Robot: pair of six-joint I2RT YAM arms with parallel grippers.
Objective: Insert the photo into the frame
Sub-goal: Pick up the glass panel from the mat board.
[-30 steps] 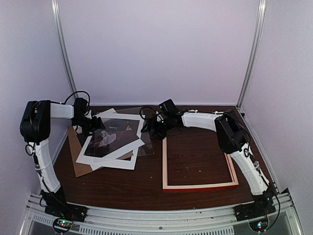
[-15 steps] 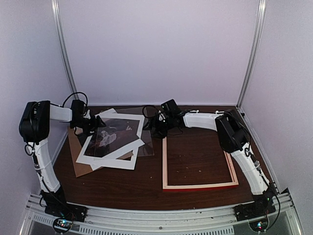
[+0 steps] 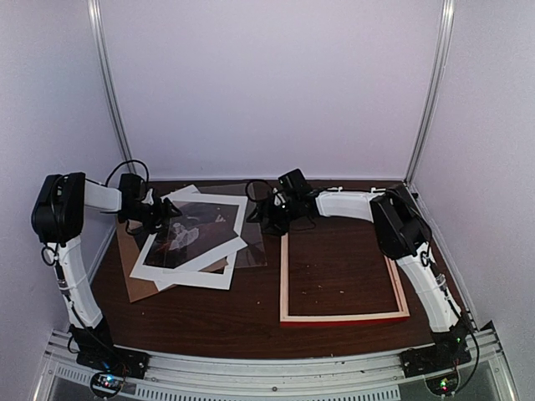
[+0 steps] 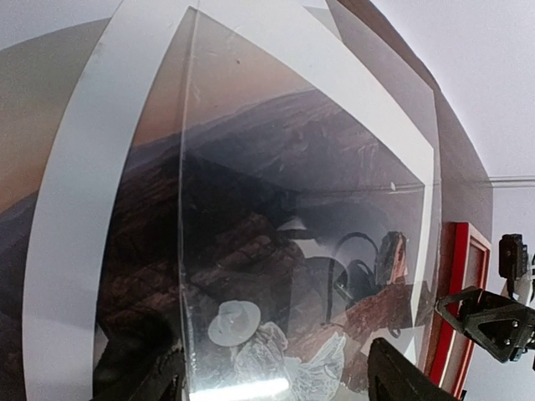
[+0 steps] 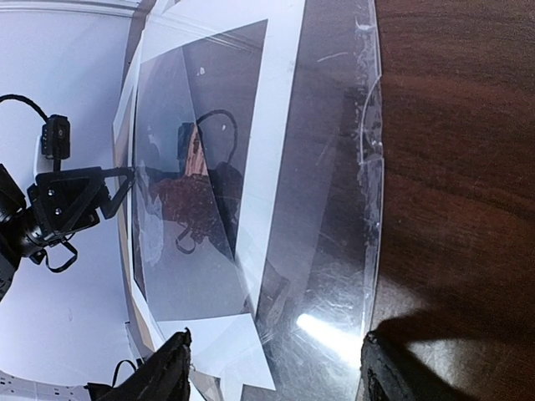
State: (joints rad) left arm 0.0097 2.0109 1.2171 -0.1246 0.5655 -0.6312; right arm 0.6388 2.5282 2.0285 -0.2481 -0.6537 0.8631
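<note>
Between the two pincers, on the dark wooden table, lies a stack of flat sheets. The photo, a dark landscape with a small white figure, lies under white card and over a brown board, and a clear sheet covers it. The left pincer hangs at the stack's far left corner with its fingers spread wide, and the photo lies just ahead of its tips, seen through the clear sheet. The right pincer is at the clear sheet's far right corner, its fingers likewise spread wide. The sheet's edge runs down toward one tip, but I cannot tell whether they touch. The frame, red on its outer edge with pale wood facing up, lies flat just beside the right pincer on its near right side, well apart from the left one. Bare table shows through the frame, and the photo lies outside it.
</note>
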